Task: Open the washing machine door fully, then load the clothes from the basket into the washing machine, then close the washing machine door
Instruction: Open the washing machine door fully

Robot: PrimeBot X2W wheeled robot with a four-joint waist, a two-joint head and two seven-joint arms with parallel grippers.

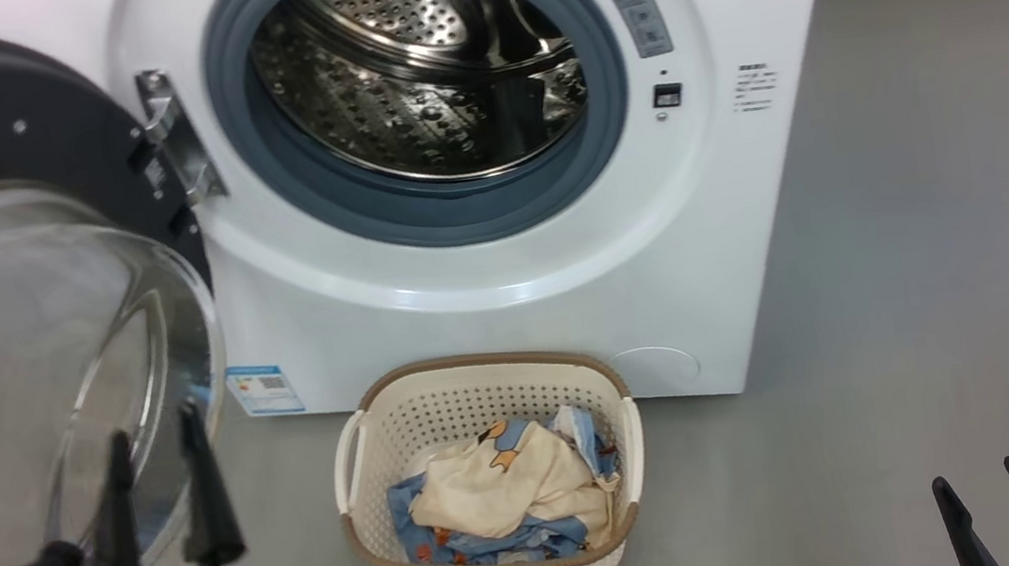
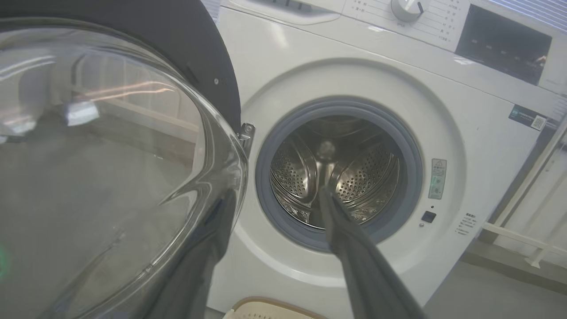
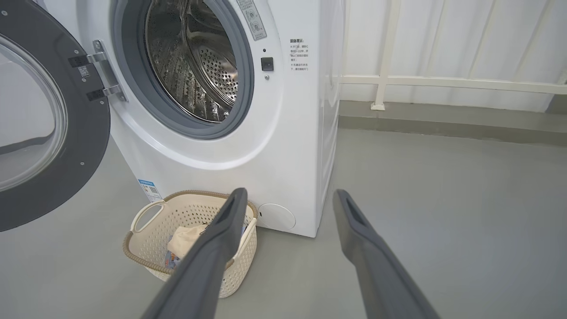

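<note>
**Door swung open, both grippers empty, clothes in the basket**

1. Left gripper: the two dark fingers stand apart with nothing between them. They point up the head view, at the lower rim of the door's glass bowl. In the left wrist view one finger lies close along the bowl's edge. Contact cannot be confirmed.

2. Right gripper: fingers spread wide and empty, low at the lower right of the head view over bare floor, well apart from the basket. In the right wrist view they point toward the washer's lower right corner.

3. Washing machine door: swung out to the robot's left on its hinge at the left of the opening. The inner face and bulging clear bowl are turned toward the robot. The black rim stands well clear of the opening.

4. Washing machine: front faces the robot. The grey gasket and the perforated steel drum are exposed. No cloth is seen in the drum. A small blue label sits at the base, lower left.

5. Basket: upright on the floor just in front of the washer, below the opening. Its long axis runs left to right, parallel to the washer's front, with the open top facing up.

6. Clothes: heaped inside the basket, toward the side nearer the robot. The cream-yellow piece lies on top of the blue printed piece.
</note>
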